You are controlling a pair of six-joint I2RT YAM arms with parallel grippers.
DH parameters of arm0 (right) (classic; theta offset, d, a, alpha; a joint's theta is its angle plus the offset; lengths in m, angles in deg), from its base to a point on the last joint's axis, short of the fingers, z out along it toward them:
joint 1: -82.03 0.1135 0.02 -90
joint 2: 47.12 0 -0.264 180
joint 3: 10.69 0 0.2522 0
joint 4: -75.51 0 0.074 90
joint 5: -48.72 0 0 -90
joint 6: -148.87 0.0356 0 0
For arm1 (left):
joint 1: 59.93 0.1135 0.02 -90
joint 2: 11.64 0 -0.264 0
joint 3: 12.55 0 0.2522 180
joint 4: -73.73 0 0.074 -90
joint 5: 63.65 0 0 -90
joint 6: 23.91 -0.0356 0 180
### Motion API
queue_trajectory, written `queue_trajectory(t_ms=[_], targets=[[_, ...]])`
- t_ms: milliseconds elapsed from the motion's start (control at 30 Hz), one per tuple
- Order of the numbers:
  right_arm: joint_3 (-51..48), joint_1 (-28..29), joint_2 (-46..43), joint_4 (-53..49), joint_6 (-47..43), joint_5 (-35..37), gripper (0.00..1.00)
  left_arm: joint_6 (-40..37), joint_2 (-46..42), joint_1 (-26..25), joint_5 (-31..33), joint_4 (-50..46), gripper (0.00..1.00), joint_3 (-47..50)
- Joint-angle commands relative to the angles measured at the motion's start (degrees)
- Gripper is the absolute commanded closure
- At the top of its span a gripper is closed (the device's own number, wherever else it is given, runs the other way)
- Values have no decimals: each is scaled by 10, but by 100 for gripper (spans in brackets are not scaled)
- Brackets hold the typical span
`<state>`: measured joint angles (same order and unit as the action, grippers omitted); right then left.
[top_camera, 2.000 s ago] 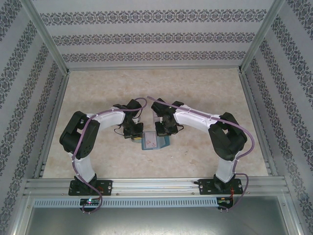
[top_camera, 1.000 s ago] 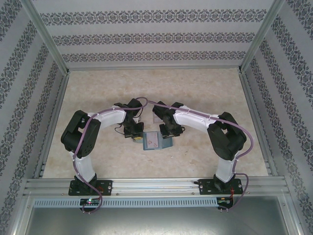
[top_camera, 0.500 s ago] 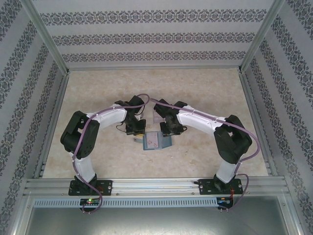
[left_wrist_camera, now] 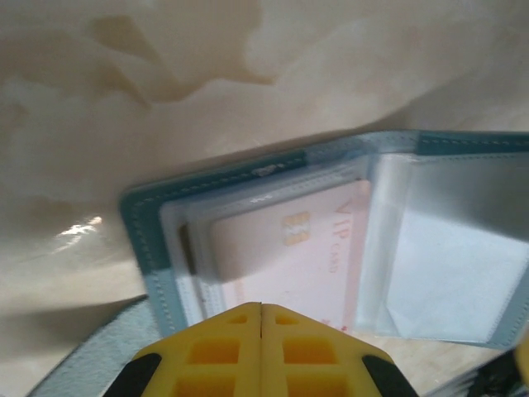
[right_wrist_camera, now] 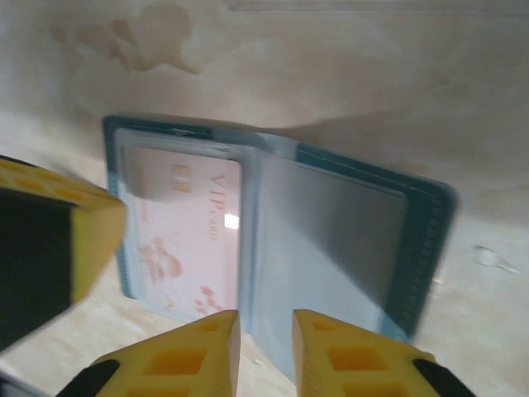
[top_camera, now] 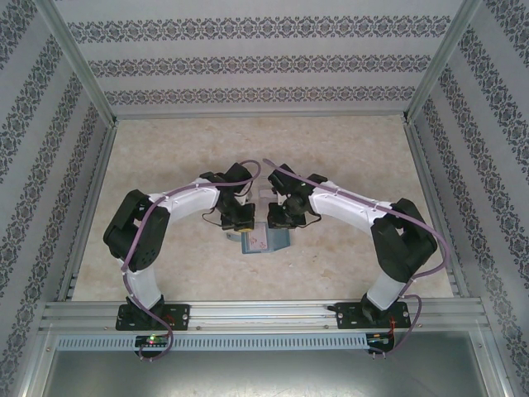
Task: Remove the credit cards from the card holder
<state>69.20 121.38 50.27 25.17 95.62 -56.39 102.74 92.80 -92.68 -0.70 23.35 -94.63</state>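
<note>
Left gripper (top_camera: 239, 227), right gripper (top_camera: 278, 222) at card holder (top_camera: 263, 242).

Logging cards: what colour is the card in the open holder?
The card is pale pink with darker pink print; right wrist view best.

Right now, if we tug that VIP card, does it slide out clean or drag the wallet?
Card looks stiff and flat, so it should keep shape. It sits under a glossy clear sleeve, so it may cling. Wallet looks thin and light, lying open; it would probably drag unless pinned.
</note>
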Motion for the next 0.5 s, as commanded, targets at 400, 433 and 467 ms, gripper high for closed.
queue_trajectory(t_ms=[400, 433, 467], targets=[[-58, -20, 70, 182, 59, -152, 83, 19, -3, -7, -19, 25, 100, 38], [-58, -21, 72, 182, 58, -151, 83, 17, -2, -7, -16, 24, 100, 38], [-60, -21, 73, 181, 57, -148, 83, 17, -2, -7, -15, 23, 100, 37]])
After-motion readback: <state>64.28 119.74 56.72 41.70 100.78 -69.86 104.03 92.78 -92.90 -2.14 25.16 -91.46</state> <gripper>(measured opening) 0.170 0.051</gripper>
